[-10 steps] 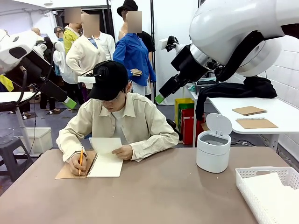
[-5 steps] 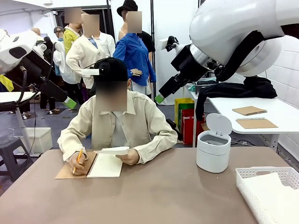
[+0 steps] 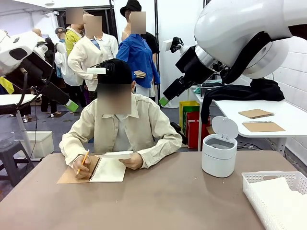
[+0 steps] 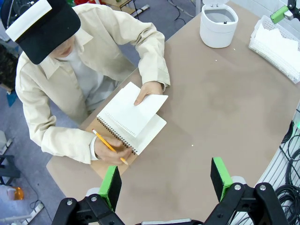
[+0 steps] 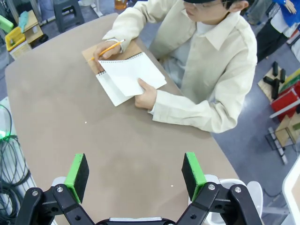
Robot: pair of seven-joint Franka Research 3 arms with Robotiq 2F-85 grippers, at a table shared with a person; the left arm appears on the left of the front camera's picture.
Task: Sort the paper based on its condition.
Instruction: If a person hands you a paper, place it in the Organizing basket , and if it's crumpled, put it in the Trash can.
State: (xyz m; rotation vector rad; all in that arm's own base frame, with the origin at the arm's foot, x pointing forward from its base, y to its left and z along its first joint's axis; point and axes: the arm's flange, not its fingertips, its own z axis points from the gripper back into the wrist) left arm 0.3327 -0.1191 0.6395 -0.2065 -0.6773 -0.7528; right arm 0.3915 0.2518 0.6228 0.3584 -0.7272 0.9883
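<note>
Tabletop (image 3: pixel 168 201): brown, shared with the person; most of the middle is bare.
Person (image 3: pixel 122 127): seated at the far edge, about 11 o'clock, bent over a notebook.
Left fingers (image 4: pixel 111 185): apart, holding nothing, high above the tabletop and looking down on the notebook.
Right fingers (image 5: pixel 192 171): apart as well, nothing between them, high over the near half.
Tray (image 3: pixel 254 179): white lattice plastic, at 4 o'clock on the near edge; white sheets lie in it, their condition too hard to read.
Bin (image 3: pixel 219 155): small, white, lid tipped up, at 2 o'clock.
Notebook (image 3: pixel 109 171): spiral-bound, brown cover opened flat to the left, at 10 o'clock.
Paper (image 3: pixel 115 155): one white sheet lifted just above the open notebook page, pinched at its edge by the person's hand (image 3: pixel 132 161); it looks flat from the wrist views. Whether it is free of the spiral cannot be told.
Pencil (image 3: pixel 82 163): orange, in the person's other hand (image 3: pixel 81 172), at the notebook's 9 o'clock side.
Step in hand: probably waiting for the sheet. Best to hold off until it is released or offered. Judge flat or creased first. Come in at a free edge well away from the hand, and close gently on the thin edge so a good sheet is not bent. Likely flat sheets go to the tray and spoiled ones to the bin.
</note>
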